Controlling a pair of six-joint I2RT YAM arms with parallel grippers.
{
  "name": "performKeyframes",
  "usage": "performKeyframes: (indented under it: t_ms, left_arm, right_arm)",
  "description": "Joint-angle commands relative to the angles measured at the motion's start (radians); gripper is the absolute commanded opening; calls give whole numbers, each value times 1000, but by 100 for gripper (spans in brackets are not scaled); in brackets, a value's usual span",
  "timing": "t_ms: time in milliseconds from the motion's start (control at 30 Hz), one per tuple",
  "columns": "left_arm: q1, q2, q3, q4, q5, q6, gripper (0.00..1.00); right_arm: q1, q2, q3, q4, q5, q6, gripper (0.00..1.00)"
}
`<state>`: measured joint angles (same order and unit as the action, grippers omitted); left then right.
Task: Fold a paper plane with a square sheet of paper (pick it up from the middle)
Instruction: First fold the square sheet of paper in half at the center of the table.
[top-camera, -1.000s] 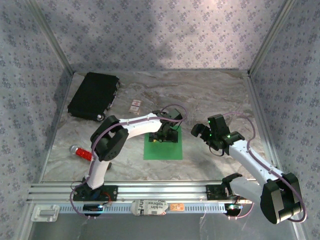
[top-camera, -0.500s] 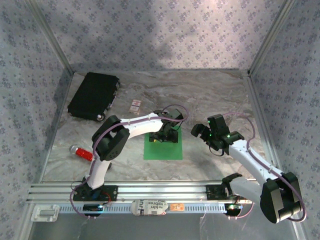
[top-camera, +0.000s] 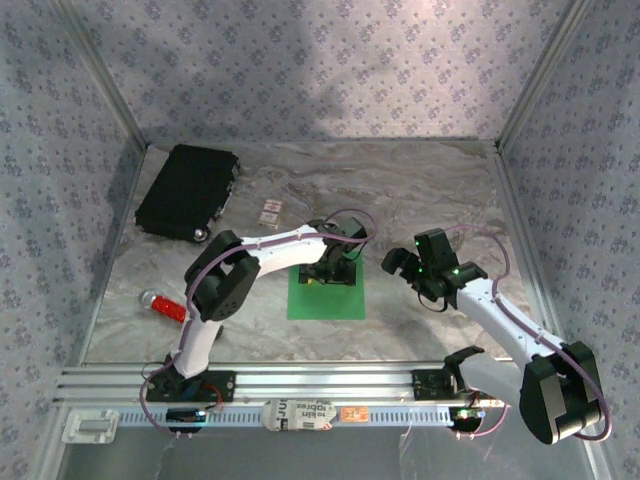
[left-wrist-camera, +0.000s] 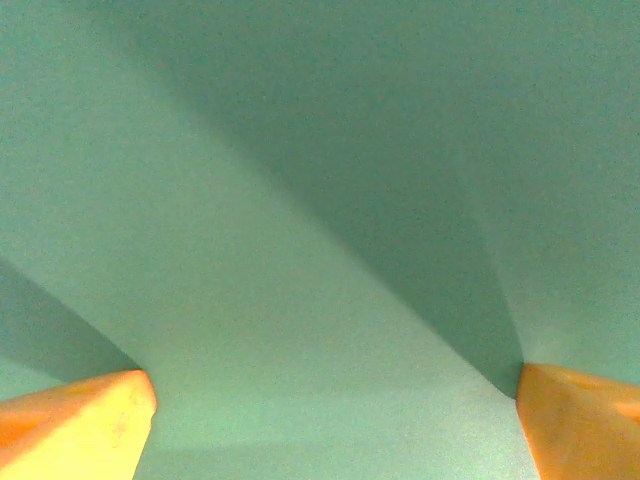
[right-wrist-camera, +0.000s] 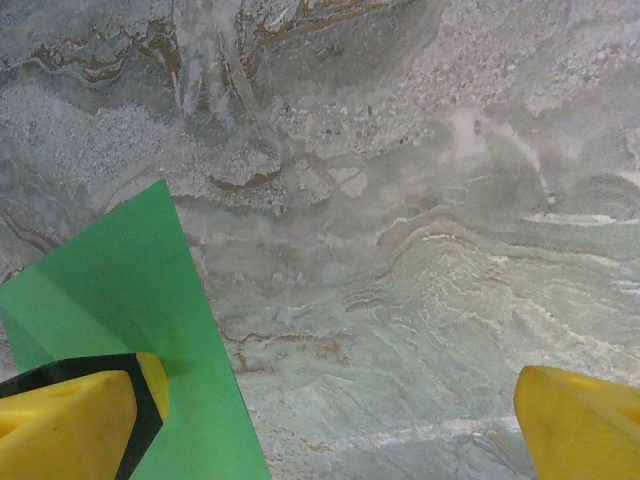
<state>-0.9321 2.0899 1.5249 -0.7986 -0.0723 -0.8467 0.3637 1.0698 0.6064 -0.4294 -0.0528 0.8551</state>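
**Early stage of the task.** The square sheet of paper (top-camera: 325, 298) is lying flat and uncreased near the centre of the table (top-camera: 430, 190); no fold is showing. The left end effector (top-camera: 335, 268) is sitting low over the sheet's far half with its fingers spread wide (its wrist view shows green paper between the tips), pinching nothing. The right end effector (top-camera: 408, 264) is hanging just beside the sheet's right edge, likewise spread and empty. The pickup from the middle and every fold are remaining to be done.
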Motion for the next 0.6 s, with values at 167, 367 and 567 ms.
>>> performKeyframes:
  t_ms: [167,367,567]
  left_arm:
    - [-7,107,-17,-48,34,5,93]
    - [-8,103,-17,-50,32,7,92]
    - [-8,93,-12,-47,34,9,91]
  right_arm:
    - [-6,8,6,-3,-1,-7,99]
    - [-6,4,0,-4,3,-7,99]
    - [-7,5,0,-3,4,-7,99]
